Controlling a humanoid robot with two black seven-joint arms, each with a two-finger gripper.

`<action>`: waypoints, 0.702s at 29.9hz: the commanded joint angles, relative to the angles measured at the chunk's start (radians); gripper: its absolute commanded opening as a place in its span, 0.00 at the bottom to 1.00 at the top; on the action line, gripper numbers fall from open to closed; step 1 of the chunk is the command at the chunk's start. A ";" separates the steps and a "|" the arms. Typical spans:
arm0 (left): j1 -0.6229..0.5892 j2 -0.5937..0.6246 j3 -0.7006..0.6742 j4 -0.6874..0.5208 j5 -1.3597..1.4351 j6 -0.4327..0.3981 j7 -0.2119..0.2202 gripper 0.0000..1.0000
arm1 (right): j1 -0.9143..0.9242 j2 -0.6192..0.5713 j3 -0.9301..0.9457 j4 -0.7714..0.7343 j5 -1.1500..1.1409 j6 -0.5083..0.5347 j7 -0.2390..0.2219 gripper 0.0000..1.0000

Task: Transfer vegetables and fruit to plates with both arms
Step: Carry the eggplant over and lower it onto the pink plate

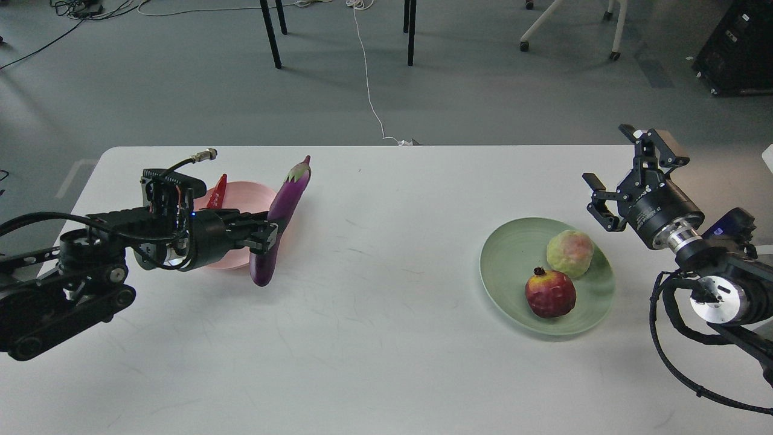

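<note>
My left gripper is shut on the purple eggplant and holds it above the table, tilted, over the right rim of the pink plate. The red chili pepper lies on that plate, mostly hidden behind my left wrist. The green plate at the right holds the dark-red pomegranate and the yellow-green fruit. My right gripper is open and empty, hovering beyond the green plate's right side.
The white table ends at its far edge near the pink plate. Chair and table legs and a white cable stand on the grey floor beyond. My right arm's cables hang over the table's right edge.
</note>
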 commanded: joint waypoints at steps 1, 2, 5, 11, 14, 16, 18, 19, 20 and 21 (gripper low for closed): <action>0.008 0.025 0.001 0.026 -0.003 0.010 -0.040 0.41 | 0.000 0.003 0.000 0.001 0.000 0.000 0.000 0.98; 0.010 0.025 0.001 0.034 -0.006 0.013 -0.042 0.54 | 0.000 0.003 0.000 0.001 -0.002 0.000 0.000 0.98; 0.013 0.025 0.003 0.054 -0.036 0.031 -0.043 0.90 | 0.000 0.001 0.000 0.001 0.000 0.000 0.000 0.98; 0.010 0.048 -0.002 0.068 -0.044 0.039 -0.045 0.98 | 0.000 -0.005 0.000 0.001 0.000 0.000 0.000 0.98; 0.008 0.070 -0.009 0.066 -0.058 0.039 -0.046 0.98 | 0.000 -0.004 0.000 0.001 -0.002 0.000 0.000 0.98; 0.008 0.083 -0.022 0.063 -0.087 0.040 -0.046 0.98 | 0.000 -0.001 0.000 0.001 -0.002 0.002 0.000 0.98; 0.008 0.085 -0.051 0.058 -0.133 0.048 -0.046 0.98 | 0.000 0.001 0.000 -0.001 -0.002 0.002 0.000 0.98; 0.008 0.083 -0.071 0.057 -0.162 0.056 -0.046 0.98 | 0.000 0.003 0.000 0.001 -0.002 0.002 0.000 0.98; 0.008 0.079 -0.094 0.057 -0.200 0.068 -0.046 0.98 | 0.002 0.003 0.000 0.001 -0.002 0.003 0.000 0.98; 0.008 0.073 -0.114 0.055 -0.238 0.080 -0.046 0.98 | 0.005 0.003 0.000 0.001 -0.002 0.003 0.000 0.98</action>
